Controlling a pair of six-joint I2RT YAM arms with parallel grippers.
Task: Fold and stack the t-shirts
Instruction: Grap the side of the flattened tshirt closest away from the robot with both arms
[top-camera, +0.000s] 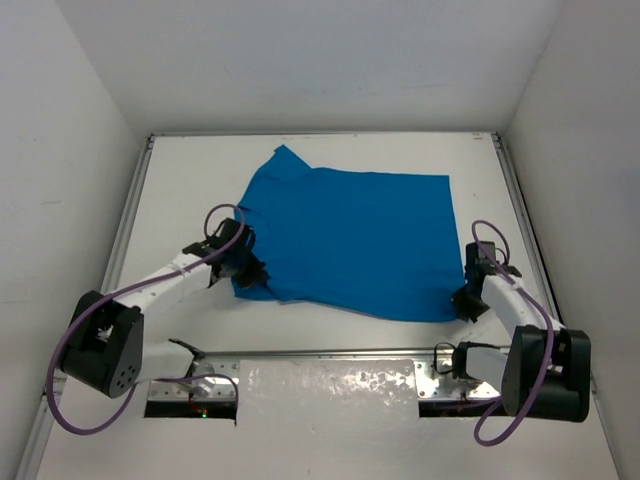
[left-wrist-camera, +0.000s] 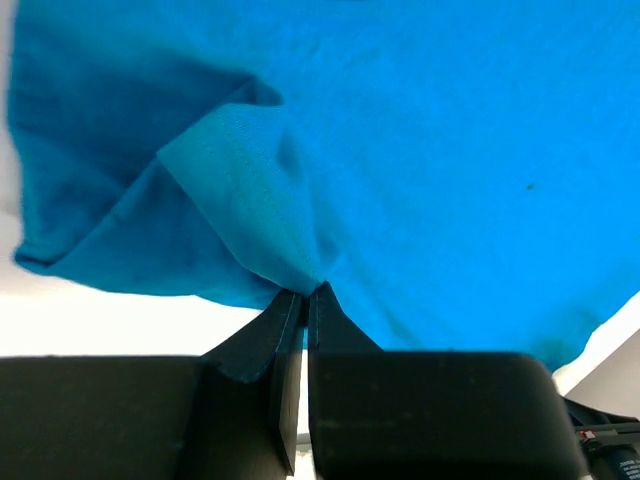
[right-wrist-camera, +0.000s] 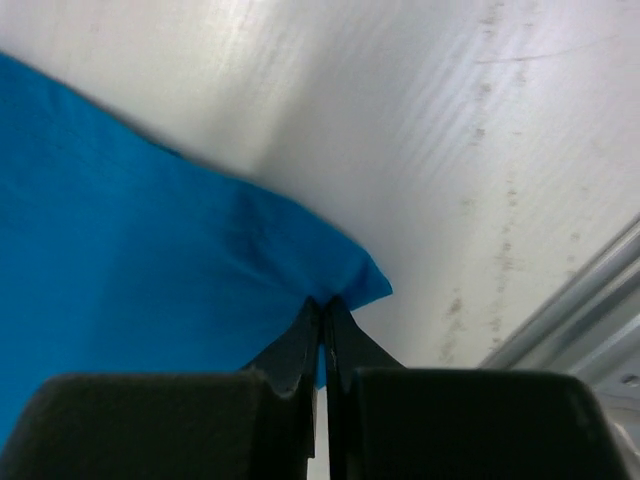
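Blue t-shirt (top-camera: 350, 240) lies spread mid-table (top-camera: 180, 190). The left gripper (left-wrist-camera: 305, 292) is pinched shut on a bunched edge at the shirt's 8 o'clock, and the right gripper (right-wrist-camera: 322, 303) is clamped on its 4 o'clock corner. Both bites look thin, so an uneven lift could slip cloth free and skew the fold.

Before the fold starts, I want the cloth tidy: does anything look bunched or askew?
The t-shirt lies mostly flat, slightly skewed to the table edges. By the left gripper, pinching it, a hemmed edge is turned over and bunched. The right gripper pinches a smooth corner.
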